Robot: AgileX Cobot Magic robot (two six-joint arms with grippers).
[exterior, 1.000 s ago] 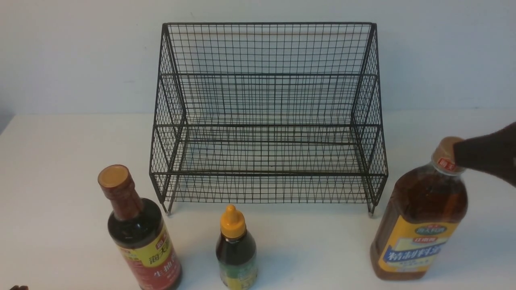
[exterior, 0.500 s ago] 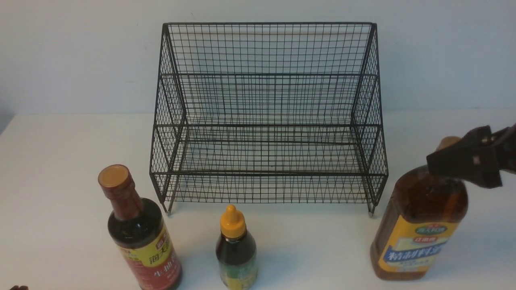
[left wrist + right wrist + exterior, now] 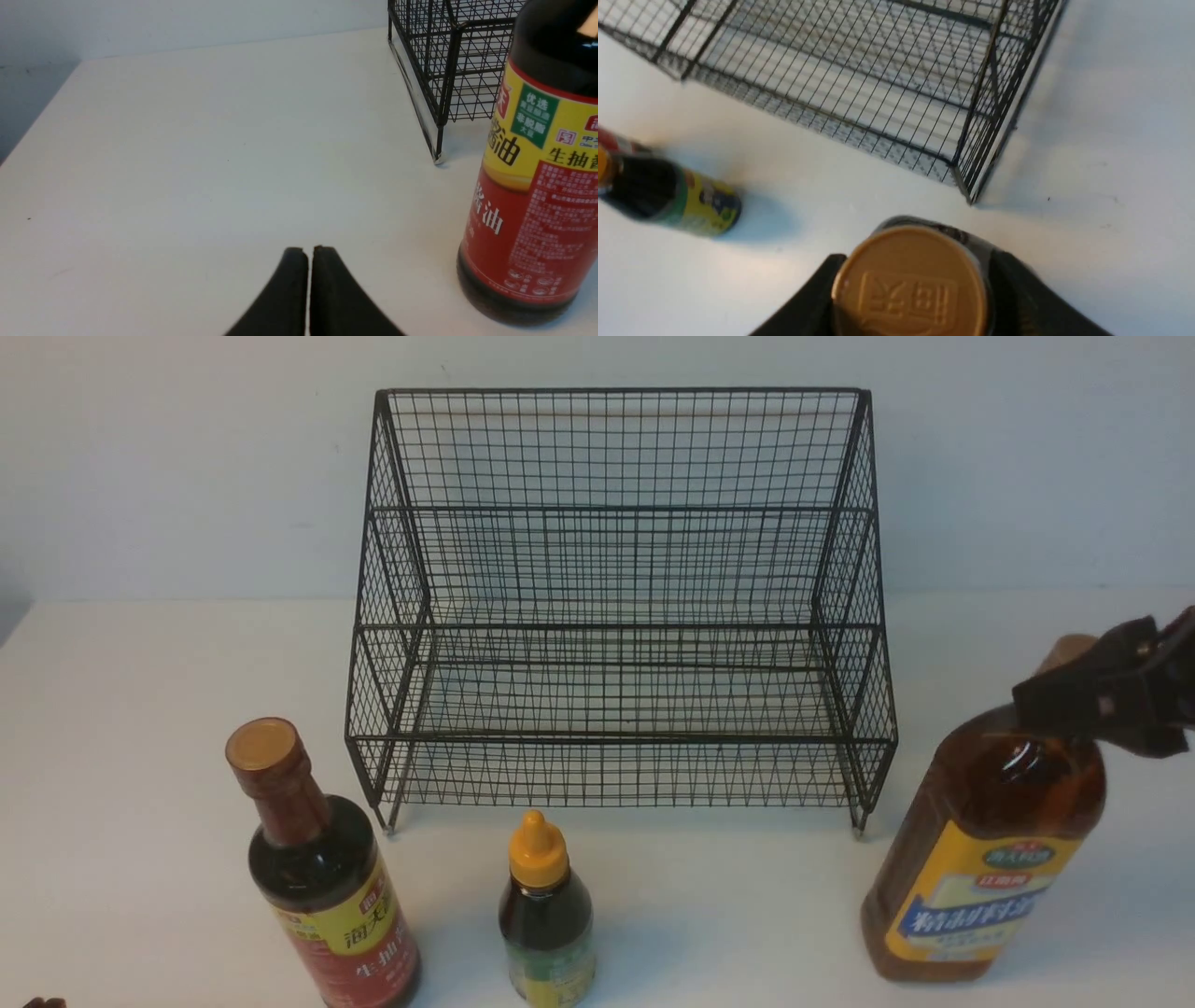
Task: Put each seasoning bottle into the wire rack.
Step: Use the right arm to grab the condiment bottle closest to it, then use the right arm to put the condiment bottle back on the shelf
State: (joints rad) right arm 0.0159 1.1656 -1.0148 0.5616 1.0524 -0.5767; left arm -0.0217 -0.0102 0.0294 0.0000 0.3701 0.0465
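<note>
**Amber bottle by the neck, off the rack's front right corner**

My right claw [image 3: 1060, 691] is clenched on the neck of the tall amber bottle [image 3: 990, 859], a finger on each side just under the tan cap [image 3: 909, 280]. The bottle is outside the wire rack [image 3: 616, 569], on the table [image 3: 140, 709] just off the rack's front right corner. Its long axis is nearly upright, with the cap leaning slightly away from the rack. As I judge it, the bottle must rise above the low front rail and then travel inward over the lower tier. My left claw [image 3: 308, 254] is clenched on nothing, beside the red-labelled dark bottle [image 3: 327, 887] off the rack's front left corner. The small orange-nozzled bottle [image 3: 546, 915] stands before the middle of the front rail. Both tiers are bare.
</note>
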